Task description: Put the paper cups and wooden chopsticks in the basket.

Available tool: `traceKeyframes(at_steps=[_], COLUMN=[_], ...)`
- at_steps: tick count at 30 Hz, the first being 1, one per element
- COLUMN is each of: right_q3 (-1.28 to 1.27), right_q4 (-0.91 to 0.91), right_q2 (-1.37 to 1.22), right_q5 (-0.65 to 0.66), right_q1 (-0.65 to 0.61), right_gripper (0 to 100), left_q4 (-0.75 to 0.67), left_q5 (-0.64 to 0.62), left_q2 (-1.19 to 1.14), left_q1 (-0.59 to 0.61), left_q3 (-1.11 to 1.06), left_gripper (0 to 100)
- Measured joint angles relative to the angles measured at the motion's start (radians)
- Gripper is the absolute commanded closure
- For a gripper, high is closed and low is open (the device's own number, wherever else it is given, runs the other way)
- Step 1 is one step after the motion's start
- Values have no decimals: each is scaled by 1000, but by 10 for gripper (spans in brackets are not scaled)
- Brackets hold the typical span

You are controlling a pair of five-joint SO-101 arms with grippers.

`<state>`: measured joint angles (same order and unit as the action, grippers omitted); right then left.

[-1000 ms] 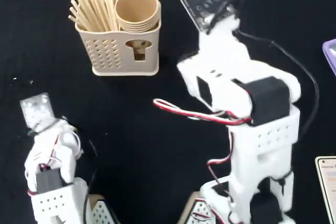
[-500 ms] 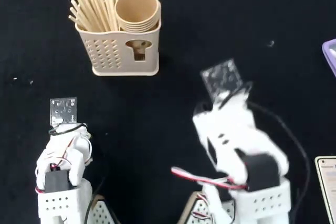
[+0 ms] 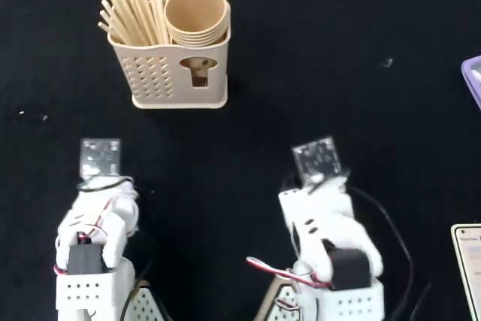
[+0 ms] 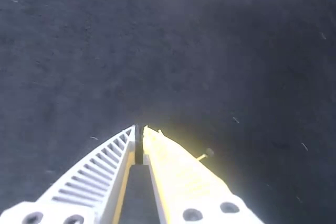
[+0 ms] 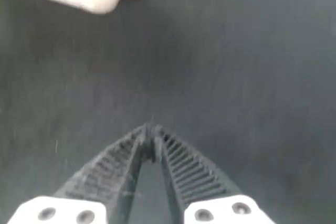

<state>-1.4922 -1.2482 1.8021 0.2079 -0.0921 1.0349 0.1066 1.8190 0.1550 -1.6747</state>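
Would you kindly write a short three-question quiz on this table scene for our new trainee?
1. True or false: the paper cups sit stacked inside the basket.
2. Where are the chopsticks? A) lying flat outside the basket; B) standing in the basket beside the cups; C) held by a hand.
3. Fill in: the left hand and the right hand are both ____ and hold nothing.
Key: 1 true; 2 B; 3 shut.
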Motion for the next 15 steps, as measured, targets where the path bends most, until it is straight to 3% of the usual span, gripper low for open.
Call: traceKeyframes(at_steps=[6,15], right_q3=[-104,-193], right_q4=[2,-3], right_q2=[0,0], right_q5=[-58,-187], right_q1=[-2,-2], right_gripper=[987,987], left_q4=[89,109], left_q5=[0,0], left_q2=[0,0], left_q1=[-135,-149], left_q3=[0,0], left_gripper=[967,967])
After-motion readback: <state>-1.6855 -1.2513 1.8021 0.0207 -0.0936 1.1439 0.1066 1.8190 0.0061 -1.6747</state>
